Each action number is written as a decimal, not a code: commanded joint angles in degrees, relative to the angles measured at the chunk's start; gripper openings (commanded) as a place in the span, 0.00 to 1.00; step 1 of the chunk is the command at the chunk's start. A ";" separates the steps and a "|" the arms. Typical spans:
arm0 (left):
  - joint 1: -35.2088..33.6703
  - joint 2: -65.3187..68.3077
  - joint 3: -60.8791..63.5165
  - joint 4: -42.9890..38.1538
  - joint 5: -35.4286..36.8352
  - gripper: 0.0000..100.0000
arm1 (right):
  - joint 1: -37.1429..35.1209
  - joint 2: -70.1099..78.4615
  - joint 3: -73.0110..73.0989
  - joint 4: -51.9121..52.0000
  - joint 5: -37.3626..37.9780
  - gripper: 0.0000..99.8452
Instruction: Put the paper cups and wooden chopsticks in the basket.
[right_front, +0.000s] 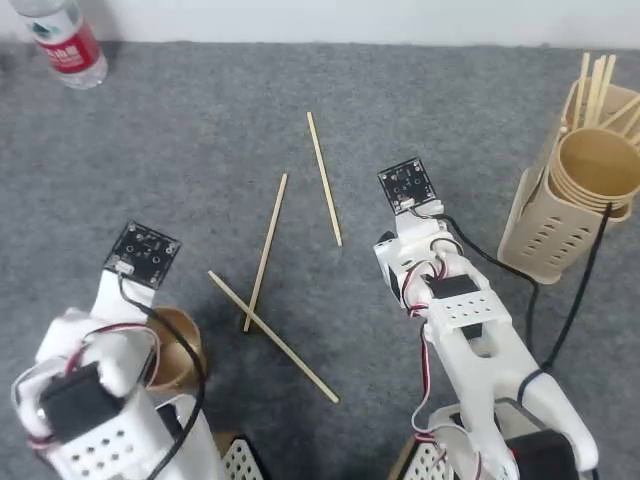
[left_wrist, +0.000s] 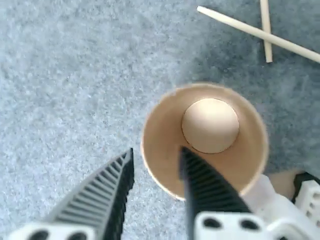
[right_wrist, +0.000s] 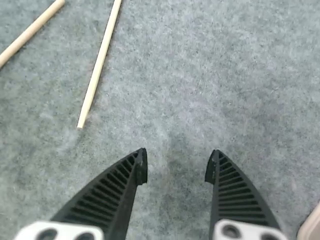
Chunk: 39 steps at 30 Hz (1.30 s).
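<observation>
A brown paper cup (left_wrist: 210, 125) stands upright on the grey mat, close to my left arm's base (right_front: 178, 350). My left gripper (left_wrist: 156, 152) is open and straddles the cup's rim, one finger inside the cup and the other outside. Three wooden chopsticks lie loose mid-table: one alone (right_front: 323, 178), and two crossed (right_front: 265, 252) (right_front: 272, 336). My right gripper (right_wrist: 177, 165) is open over bare mat, with a chopstick end (right_wrist: 97, 70) just ahead of it. The beige basket (right_front: 545, 235) at the far right holds stacked paper cups (right_front: 598, 165) and several chopsticks.
A plastic water bottle (right_front: 65, 42) with a red label stands at the back left corner. The right arm's black cable (right_front: 580, 290) hangs in front of the basket. Open mat stretches between the chopsticks and the basket.
</observation>
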 joint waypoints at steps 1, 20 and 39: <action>-0.26 -1.32 -0.40 1.67 -0.70 0.29 | 0.48 -1.63 -0.35 -0.84 0.97 0.19; -0.70 -1.23 13.41 -13.27 -1.49 0.32 | 0.40 -1.63 -0.26 -0.84 0.97 0.19; -1.32 -1.49 20.26 -15.74 -0.18 0.00 | -0.84 -1.63 0.44 -0.84 0.97 0.19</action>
